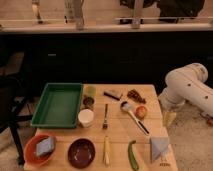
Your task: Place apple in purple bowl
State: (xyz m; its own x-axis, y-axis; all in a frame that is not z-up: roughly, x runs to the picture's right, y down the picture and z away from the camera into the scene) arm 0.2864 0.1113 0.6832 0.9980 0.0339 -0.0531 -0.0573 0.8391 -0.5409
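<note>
The apple [141, 111] is a small orange-red fruit on the wooden table [120, 135], right of centre, beside a spoon-like utensil [133, 116]. The purple bowl [81, 152] sits at the table's front, left of centre, with a dark inside and nothing in it. My white arm [187, 90] hangs off the table's right side. My gripper [169, 118] points down beside the table's right edge, about level with the apple and to its right, not touching it.
A green tray [58, 104] lies at the left, an orange bowl with a blue-grey sponge [40, 148] at the front left. A white cup [86, 117], a fork [105, 116], a dark brown lumpy item [135, 96], a banana [106, 150], a green vegetable [132, 155] and a grey wedge [160, 148] lie about.
</note>
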